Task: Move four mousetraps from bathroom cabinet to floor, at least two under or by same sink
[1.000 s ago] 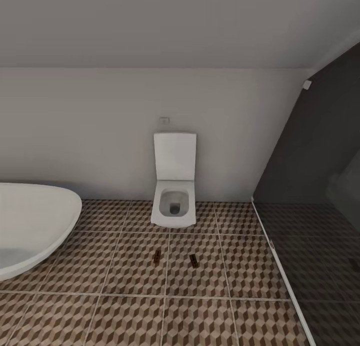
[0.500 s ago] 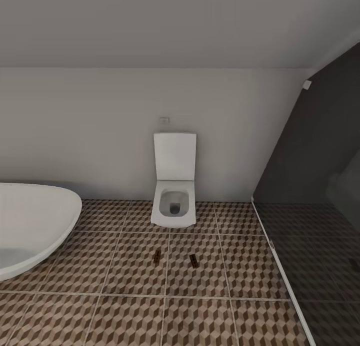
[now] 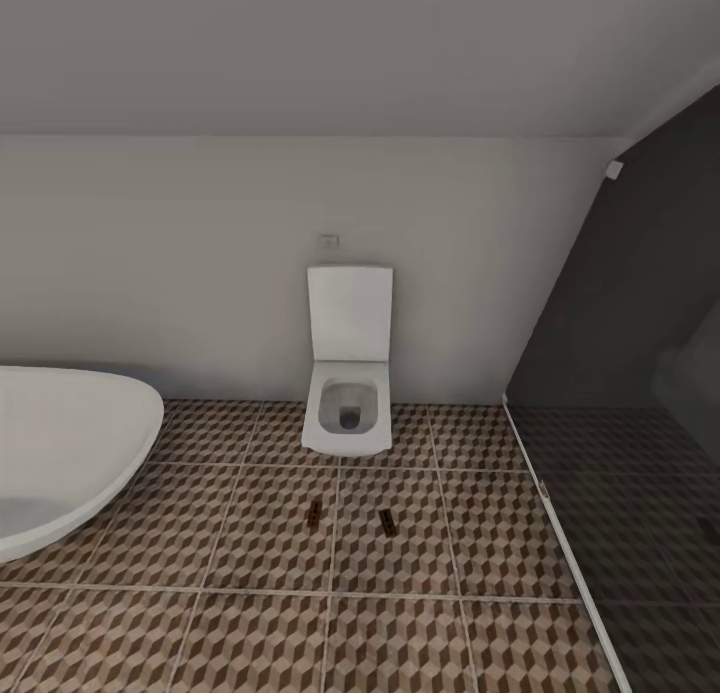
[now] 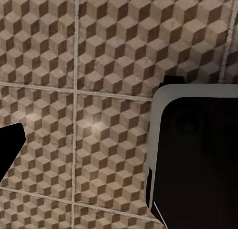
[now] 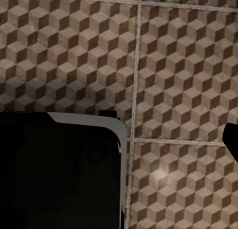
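Two mousetraps lie flat on the cube-patterned bathroom floor [image 3: 250, 553] in front of the toilet, one [image 3: 314, 513] to the left of the other [image 3: 385, 519]. They look small and dark from here, and their details are too small to make out. The cabinet and the sink are out of view. In the left wrist view a single dark fingertip [image 4: 10, 147] shows above bare tiles. In the right wrist view a dark fingertip [image 5: 232, 142] shows at the picture's edge. Nothing shows held in either gripper.
A square white toilet [image 3: 348, 413] stands against the far wall. An oval white bathtub [image 3: 60, 463] is at the left. A dark glass shower screen [image 3: 620, 393] closes off the right. My own black, grey-edged base [image 4: 198, 159] [image 5: 59, 169] shows over the tiles in both wrist views.
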Controlling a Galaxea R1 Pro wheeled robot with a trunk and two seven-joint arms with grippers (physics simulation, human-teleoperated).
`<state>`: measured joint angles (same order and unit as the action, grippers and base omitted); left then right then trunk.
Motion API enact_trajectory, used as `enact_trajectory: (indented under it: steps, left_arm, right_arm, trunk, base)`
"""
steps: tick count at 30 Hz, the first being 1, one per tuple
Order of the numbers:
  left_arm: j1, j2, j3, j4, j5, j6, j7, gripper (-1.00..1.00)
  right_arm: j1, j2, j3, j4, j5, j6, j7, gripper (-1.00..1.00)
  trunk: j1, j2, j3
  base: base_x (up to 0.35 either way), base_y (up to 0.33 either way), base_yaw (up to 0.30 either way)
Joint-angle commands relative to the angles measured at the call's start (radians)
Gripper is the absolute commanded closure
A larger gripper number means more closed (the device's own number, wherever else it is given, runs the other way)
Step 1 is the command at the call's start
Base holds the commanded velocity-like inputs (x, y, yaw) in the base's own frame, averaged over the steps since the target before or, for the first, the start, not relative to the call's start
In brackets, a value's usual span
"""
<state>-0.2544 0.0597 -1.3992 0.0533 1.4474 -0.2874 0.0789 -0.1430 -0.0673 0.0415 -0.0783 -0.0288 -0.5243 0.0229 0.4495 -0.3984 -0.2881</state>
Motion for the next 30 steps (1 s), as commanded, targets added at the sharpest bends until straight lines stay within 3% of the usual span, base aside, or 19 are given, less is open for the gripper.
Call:
enact_trajectory:
  steps: [1,30]
  left_arm:
    - [0.000,0.000,-0.007,0.000,0.002,-0.001,0.005,-1.00]
    - [0.000,0.002,-0.006,0.000,0.003,-0.001,0.005,-1.00]
  right_arm:
    - [-0.001,0.001,0.004,0.001,-0.003,-0.003,0.002,-1.00]
    - [-0.001,0.004,0.005,0.006,-0.003,-0.002,0.002,-1.00]
  trunk:
    - [0.000,-0.002,-0.002]
    - [0.000,-0.002,0.034]
  base:
    - [0.000,0.000,0.000]
    - [0.000,0.000,0.000]
